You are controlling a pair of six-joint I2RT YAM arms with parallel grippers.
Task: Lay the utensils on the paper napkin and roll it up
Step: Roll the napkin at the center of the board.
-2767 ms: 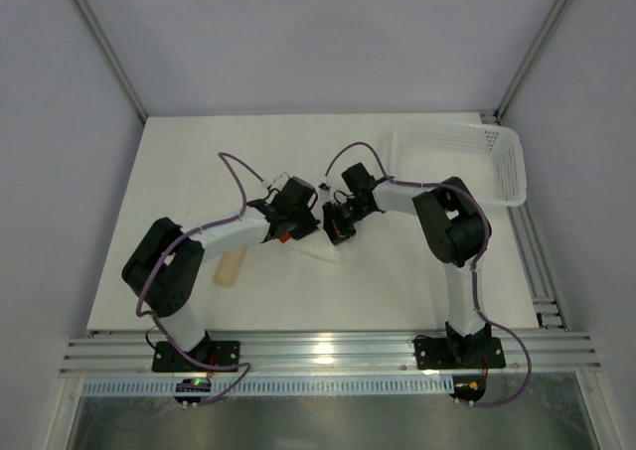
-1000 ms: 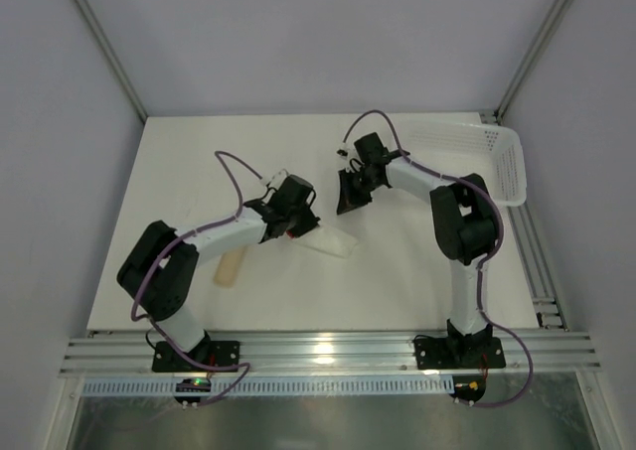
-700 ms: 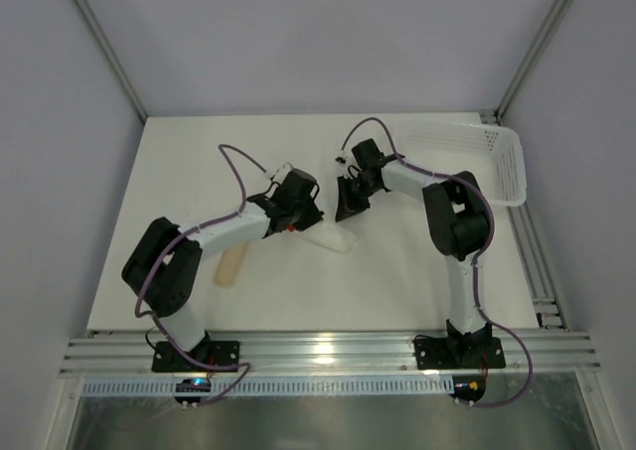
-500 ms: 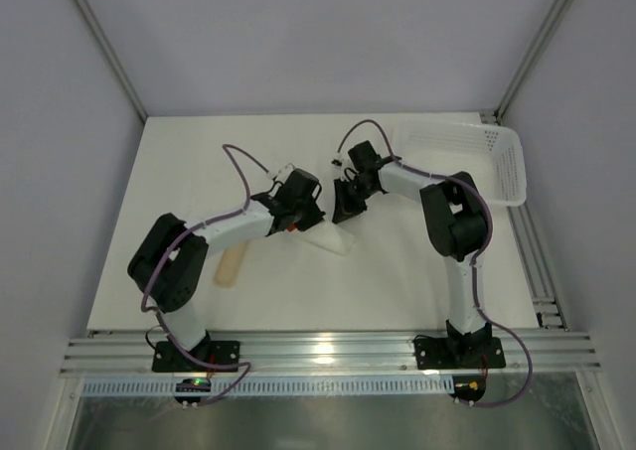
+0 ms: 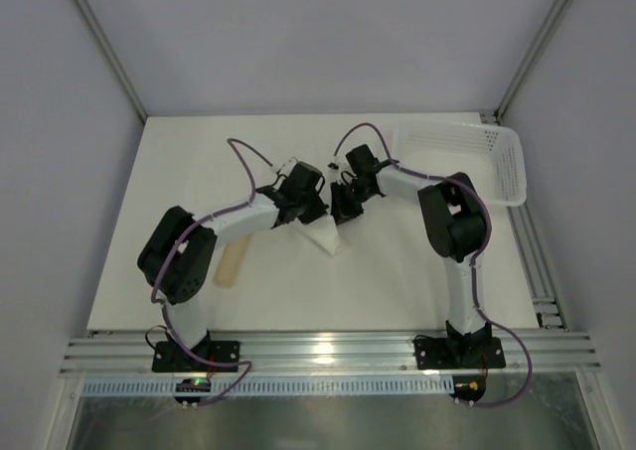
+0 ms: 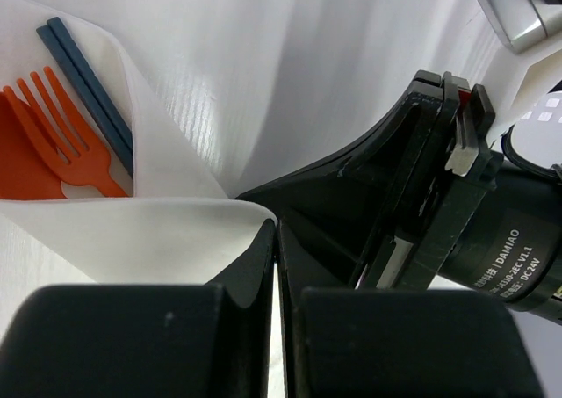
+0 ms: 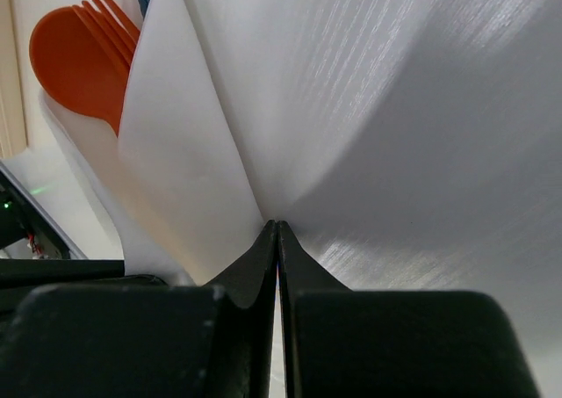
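White tabletop, grey walls, aluminium corner posts; left claw, right claw both pinching paper napkin mid-table.

white table, basket, beige cylinder, paper napkin

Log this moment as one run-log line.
stage: napkin fold | left fingers: shut on paper napkin | right fingers: shut on paper napkin | on napkin: orange fork, orange spoon, blue sticks
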